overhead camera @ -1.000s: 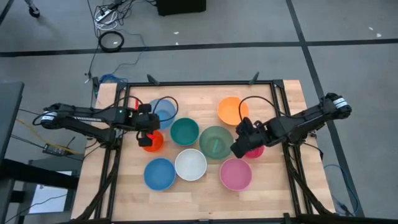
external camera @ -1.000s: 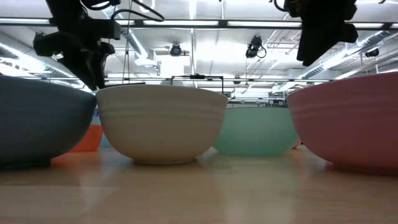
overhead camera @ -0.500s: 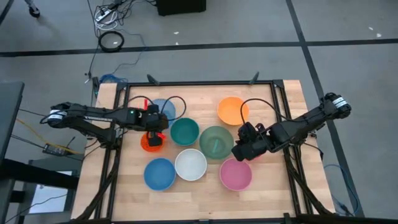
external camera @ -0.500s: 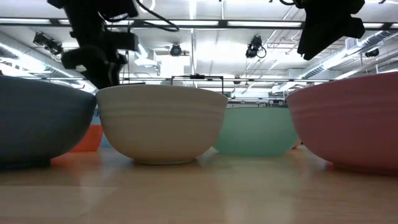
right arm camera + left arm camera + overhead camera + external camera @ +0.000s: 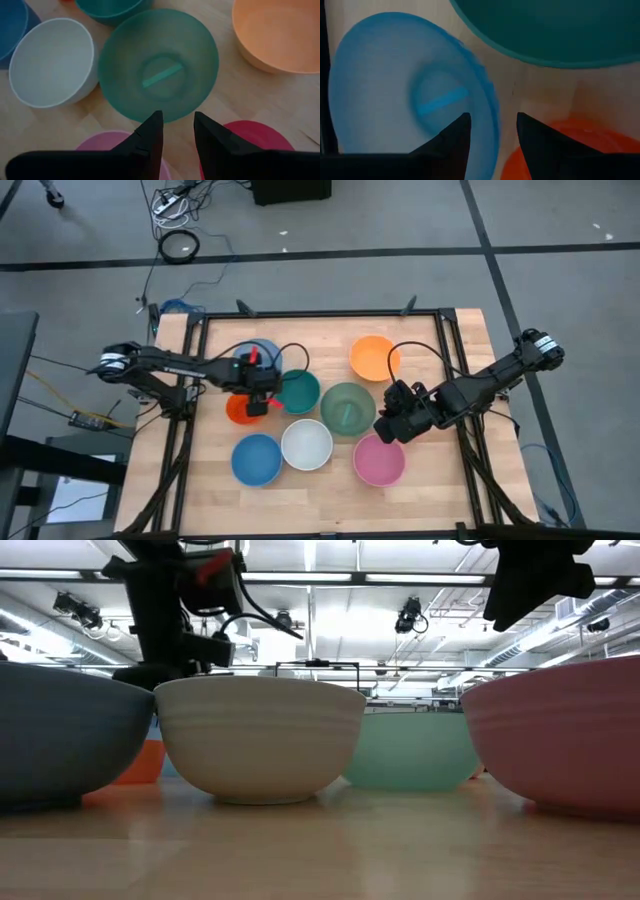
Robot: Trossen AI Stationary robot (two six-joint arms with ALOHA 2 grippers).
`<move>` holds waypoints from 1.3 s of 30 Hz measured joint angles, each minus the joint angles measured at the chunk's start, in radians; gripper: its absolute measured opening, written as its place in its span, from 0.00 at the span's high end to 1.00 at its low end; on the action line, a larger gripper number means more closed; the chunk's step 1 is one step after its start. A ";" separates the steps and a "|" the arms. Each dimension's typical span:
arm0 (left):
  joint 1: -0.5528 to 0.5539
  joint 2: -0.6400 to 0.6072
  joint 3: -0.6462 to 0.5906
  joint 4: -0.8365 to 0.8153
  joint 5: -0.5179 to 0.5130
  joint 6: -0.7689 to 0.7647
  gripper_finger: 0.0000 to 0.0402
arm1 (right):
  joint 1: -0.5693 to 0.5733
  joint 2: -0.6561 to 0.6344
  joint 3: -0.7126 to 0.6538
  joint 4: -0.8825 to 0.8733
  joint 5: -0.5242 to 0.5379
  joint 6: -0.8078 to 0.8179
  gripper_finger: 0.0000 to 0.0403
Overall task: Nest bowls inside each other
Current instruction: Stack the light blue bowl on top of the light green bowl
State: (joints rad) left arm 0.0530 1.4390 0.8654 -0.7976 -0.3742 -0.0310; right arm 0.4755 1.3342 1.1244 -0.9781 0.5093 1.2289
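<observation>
Several plastic bowls stand upright on the wooden table. The light blue bowl [image 5: 270, 356] is at the far left, with the small red-orange bowl [image 5: 238, 411] and the teal bowl [image 5: 300, 392] beside it. My left gripper [image 5: 492, 120] hangs open over the light blue bowl's rim [image 5: 490, 107], one finger above its hollow and one outside. My right gripper [image 5: 177, 125] is open and holds nothing. It hovers between the grey-green bowl [image 5: 160, 70], the pink bowl [image 5: 102, 142] and the small magenta bowl [image 5: 257, 135].
The orange bowl [image 5: 374, 357] stands at the back, just right of centre. The white bowl [image 5: 306, 444] and the blue bowl [image 5: 256, 459] stand near the front edge, with the pink bowl [image 5: 379, 461] to their right. A black frame [image 5: 320, 313] borders the table.
My left gripper has gone down and toward the table's right, from over the red-orange bowl to the light blue bowl's rim next to the teal bowl. My right gripper has swung a little toward the near edge and now covers the magenta bowl in the high view.
</observation>
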 joint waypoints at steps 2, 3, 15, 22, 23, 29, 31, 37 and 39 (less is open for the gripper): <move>0.008 0.013 0.000 0.006 -0.002 0.001 0.58 | 0.000 0.000 0.000 0.001 0.000 0.000 0.76; 0.013 0.018 0.000 0.007 -0.002 0.002 0.59 | 0.000 0.000 0.000 0.001 0.000 0.000 0.76; 0.019 0.032 0.003 0.064 0.029 0.069 0.97 | 0.002 0.000 0.000 0.001 0.003 0.000 0.76; 0.019 0.032 0.002 0.074 0.031 0.074 0.97 | 0.002 0.000 0.000 0.001 0.005 0.000 0.76; 0.019 0.032 0.002 0.073 0.030 0.074 0.97 | 0.002 0.000 0.000 0.001 0.007 0.000 0.76; 0.017 0.023 0.003 0.074 -0.073 0.061 0.97 | 0.002 0.000 0.000 -0.004 0.007 -0.001 0.76; 0.012 0.011 0.017 0.066 -0.149 0.052 0.97 | 0.002 0.000 0.000 -0.007 0.013 -0.001 0.76; 0.004 -0.051 0.140 0.092 -0.236 0.116 0.97 | 0.002 0.000 0.000 -0.018 0.041 -0.001 0.75; 0.003 -0.061 0.193 0.124 -0.126 0.147 0.97 | 0.007 0.000 0.000 -0.020 0.071 -0.001 0.75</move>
State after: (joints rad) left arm 0.0558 1.3778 1.0586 -0.6735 -0.5000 0.1161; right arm 0.4824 1.3342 1.1244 -0.9977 0.5807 1.2279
